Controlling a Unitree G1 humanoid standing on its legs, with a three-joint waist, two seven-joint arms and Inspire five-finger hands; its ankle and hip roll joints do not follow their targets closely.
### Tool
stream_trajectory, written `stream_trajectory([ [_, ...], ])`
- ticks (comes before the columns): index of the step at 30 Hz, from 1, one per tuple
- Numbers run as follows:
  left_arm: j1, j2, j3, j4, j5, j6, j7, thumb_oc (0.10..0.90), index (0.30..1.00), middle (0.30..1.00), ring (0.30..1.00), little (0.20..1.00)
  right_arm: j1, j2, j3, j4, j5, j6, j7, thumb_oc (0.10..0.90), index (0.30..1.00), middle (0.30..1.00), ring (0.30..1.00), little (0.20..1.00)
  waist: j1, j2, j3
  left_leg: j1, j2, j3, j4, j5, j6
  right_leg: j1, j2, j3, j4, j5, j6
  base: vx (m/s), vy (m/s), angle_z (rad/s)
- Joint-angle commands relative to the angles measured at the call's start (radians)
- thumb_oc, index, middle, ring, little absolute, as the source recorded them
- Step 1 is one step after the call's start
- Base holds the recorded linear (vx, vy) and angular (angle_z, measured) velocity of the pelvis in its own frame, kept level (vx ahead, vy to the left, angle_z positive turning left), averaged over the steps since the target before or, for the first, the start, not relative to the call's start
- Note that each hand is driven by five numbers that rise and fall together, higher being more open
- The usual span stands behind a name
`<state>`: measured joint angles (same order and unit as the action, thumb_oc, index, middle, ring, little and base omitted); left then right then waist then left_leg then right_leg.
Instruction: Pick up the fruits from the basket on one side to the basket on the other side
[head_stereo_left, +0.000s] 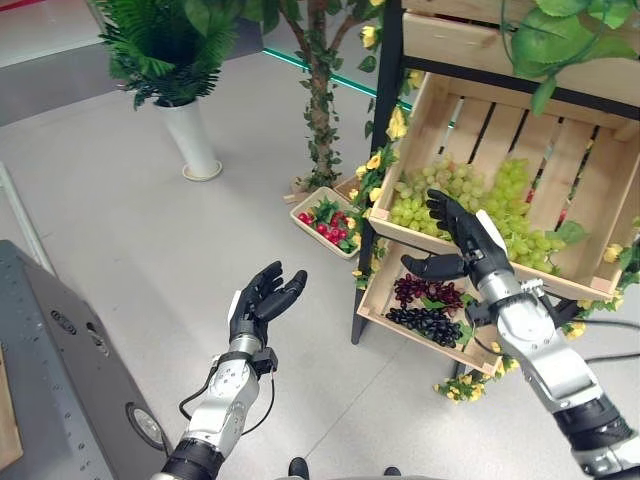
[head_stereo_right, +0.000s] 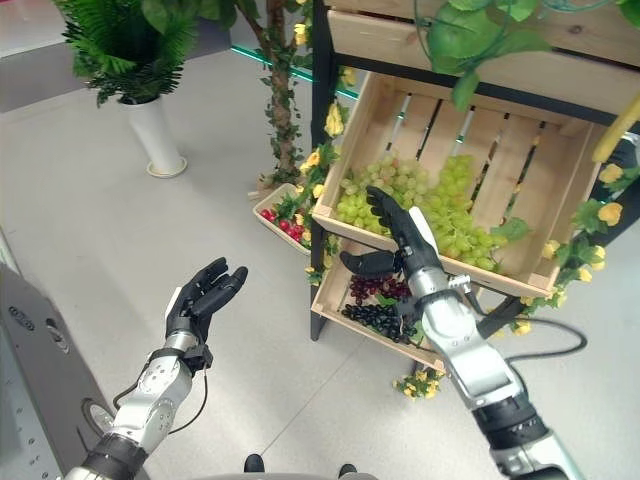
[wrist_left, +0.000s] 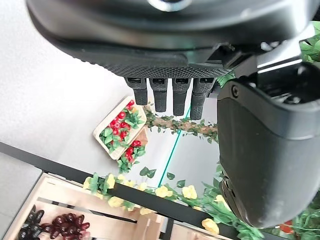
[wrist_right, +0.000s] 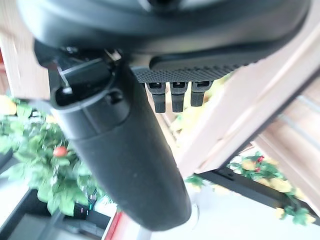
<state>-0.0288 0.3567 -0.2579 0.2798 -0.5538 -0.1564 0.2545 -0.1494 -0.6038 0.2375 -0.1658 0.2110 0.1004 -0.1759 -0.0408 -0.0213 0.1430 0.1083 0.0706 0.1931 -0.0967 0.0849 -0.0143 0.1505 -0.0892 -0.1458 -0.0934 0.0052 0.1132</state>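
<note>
Left hand fingers open, empty | right hand spread over green grapes, seemingly untouched

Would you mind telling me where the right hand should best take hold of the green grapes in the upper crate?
Probably the near edge of the green grapes, coming over the crate's low front lip: the crate tilts toward the robot, and the open right hand already hovers there.

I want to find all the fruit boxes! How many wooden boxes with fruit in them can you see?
3. The upper crate on the stand holds green grapes, the lower crate beneath it holds dark grapes, and a small crate on the floor by the vine-wrapped post holds red fruit. More may be hidden behind leaves.
</note>
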Motion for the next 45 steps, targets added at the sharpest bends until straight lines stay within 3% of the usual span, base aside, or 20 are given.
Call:
stream_trajectory([
  [1,-0.074,0.006,0.05,-0.055,0.041,-0.097,0.037,0.8,0.9,0.9,0.9,0.9,-0.036,0.032,-0.07,-0.117,-0.07,-0.242,-0.061,0.8,0.9,0.9,0.9,0.9,-0.007,-0.011,-0.034,0.086,0.002,0.024,0.009,-0.16,0.001,0.038,-0.001,-0.027,0.006,-0.028,-0.033,0.0,-0.016,-0.16],
  [5,-0.05,-0.009,0.057,-0.033,0.054,-0.121,0.085,0.8,0.9,0.9,0.9,0.9,0.04,0.091,-0.036,-0.151,-0.12,-0.392,-0.073,0.8,0.9,0.9,0.9,0.9,-0.013,-0.002,-0.033,0.088,0.0,0.027,0.009,-0.161,0.003,0.037,0.0,-0.021,0.006,-0.029,-0.03,0.0,-0.003,-0.02],
  [8,-0.03,-0.024,0.053,-0.006,0.059,-0.142,0.114,0.8,0.9,0.9,0.9,0.9,0.081,0.125,0.02,-0.141,-0.164,-0.48,-0.067,0.8,0.9,0.9,0.9,0.9,-0.013,0.003,-0.033,0.087,-0.002,0.027,0.009,-0.162,0.006,0.035,-0.002,-0.02,0.006,-0.03,-0.028,0.0,0.0,0.0],
  [9,-0.03,-0.024,0.054,-0.006,0.059,-0.143,0.114,0.8,0.9,0.9,0.9,0.9,0.08,0.125,0.021,-0.14,-0.164,-0.481,-0.068,0.8,0.9,0.9,0.9,0.9,-0.013,0.003,-0.033,0.087,-0.002,0.027,0.009,-0.162,0.006,0.035,-0.002,-0.02,0.006,-0.03,-0.028,0.0,0.0,0.0],
  [10,-0.02,-0.028,0.049,0.016,0.068,-0.166,0.12,0.8,0.9,0.9,0.9,0.9,0.092,0.137,0.049,-0.122,-0.211,-0.548,-0.081,0.8,0.9,0.9,0.9,0.9,-0.012,0.005,-0.033,0.085,-0.003,0.025,0.009,-0.163,0.007,0.034,-0.002,-0.022,0.006,-0.03,-0.028,0.0,0.0,0.0],
  [12,-0.015,-0.036,0.036,0.059,0.073,-0.204,0.125,0.8,0.9,0.9,0.9,0.9,0.09,0.138,0.087,-0.1,-0.258,-0.613,-0.079,0.8,0.9,0.9,0.9,0.9,-0.006,0.007,-0.032,0.083,-0.004,0.021,0.009,-0.163,0.008,0.033,-0.002,-0.026,0.006,-0.031,-0.029,-0.02,-0.035,0.0],
  [17,-0.024,-0.048,-0.003,0.181,0.146,-0.282,0.149,0.8,0.9,0.9,0.9,0.9,0.067,0.123,0.174,-0.007,-0.399,-0.707,-0.159,0.8,0.9,0.9,0.9,0.9,0.01,0.004,-0.034,0.078,-0.009,0.005,0.009,-0.166,0.008,0.037,-0.003,-0.041,0.006,-0.037,-0.028,0.0,-0.046,0.01],
  [21,-0.025,-0.05,-0.032,0.292,0.244,-0.356,0.172,0.8,0.9,0.9,0.9,0.9,0.045,0.084,0.229,0.078,-0.604,-0.767,-0.315,0.8,0.9,0.9,0.9,0.9,0.029,-0.002,-0.036,0.073,-0.012,-0.012,0.009,-0.168,0.011,0.039,-0.003,-0.061,0.007,-0.04,-0.028,0.0,-0.067,0.06],
  [25,-0.029,-0.036,-0.058,0.349,0.361,-0.381,0.231,0.8,0.9,0.9,0.9,0.9,0.025,0.058,0.271,0.138,-0.687,-0.766,-0.367,0.8,0.9,0.9,0.9,0.9,0.044,-0.007,-0.034,0.066,-0.016,-0.026,0.009,-0.168,0.011,0.038,-0.002,-0.071,0.009,-0.043,-0.027,-0.01,-0.068,0.12],
  [26,-0.035,-0.028,-0.069,0.378,0.445,-0.389,0.28,0.8,0.9,0.9,0.9,0.9,0.013,0.048,0.295,0.174,-0.696,-0.758,-0.373,0.8,0.9,0.9,0.9,0.9,0.051,-0.009,-0.032,0.061,-0.018,-0.033,0.009,-0.166,0.011,0.036,-0.002,-0.077,0.011,-0.045,-0.028,-0.03,-0.057,0.18],
  [32,-0.027,-0.006,-0.069,0.414,0.631,-0.401,0.449,0.8,0.9,0.9,0.9,0.9,0.013,0.057,0.342,0.3,-0.642,-0.735,-0.391,0.8,0.9,0.9,0.9,0.9,0.081,-0.016,-0.025,0.059,-0.023,-0.06,0.009,-0.165,0.012,0.038,-0.001,-0.107,0.032,-0.061,-0.033,-0.01,-0.081,0.14],
  [40,0.01,0.006,-0.051,0.399,0.635,-0.433,0.456,0.8,0.9,0.9,0.9,0.9,0.011,0.092,0.333,0.38,-0.518,-0.713,-0.308,0.8,0.9,0.9,0.9,0.9,0.114,-0.016,0.026,0.014,0.005,-0.124,0.044,-0.127,-0.016,-0.004,0.027,-0.139,0.155,-0.138,-0.09,-0.05,-0.201,0.23],
  [43,0.064,0.004,-0.012,0.377,0.608,-0.46,0.445,0.8,0.9,0.9,0.9,0.9,0.026,0.08,0.319,0.371,-0.473,-0.68,-0.22,0.8,0.9,0.9,0.9,0.9,0.135,-0.017,0.038,-0.027,0.034,-0.126,0.024,-0.058,-0.065,0.013,0.045,-0.169,0.119,-0.129,-0.111,-0.06,-0.214,0.29],
  [44,0.075,0.003,-0.002,0.36,0.596,-0.466,0.427,0.8,0.9,0.9,0.9,0.9,0.024,0.069,0.316,0.366,-0.465,-0.661,-0.208,0.8,0.9,0.9,0.9,0.9,0.141,-0.016,0.047,-0.062,0.04,-0.106,0.016,-0.015,-0.078,0.018,0.054,-0.179,0.097,-0.118,-0.113,-0.16,-0.16,0.34],
  [45,0.076,0.004,0.0,0.35,0.591,-0.465,0.418,0.8,0.9,0.9,0.9,0.9,0.02,0.064,0.313,0.365,-0.46,-0.649,-0.204,0.8,0.9,0.9,0.9,0.9,0.141,-0.016,0.051,-0.079,0.041,-0.087,0.021,-0.006,-0.082,0.019,0.057,-0.187,0.088,-0.114,-0.113,-0.17,-0.16,0.38],
])
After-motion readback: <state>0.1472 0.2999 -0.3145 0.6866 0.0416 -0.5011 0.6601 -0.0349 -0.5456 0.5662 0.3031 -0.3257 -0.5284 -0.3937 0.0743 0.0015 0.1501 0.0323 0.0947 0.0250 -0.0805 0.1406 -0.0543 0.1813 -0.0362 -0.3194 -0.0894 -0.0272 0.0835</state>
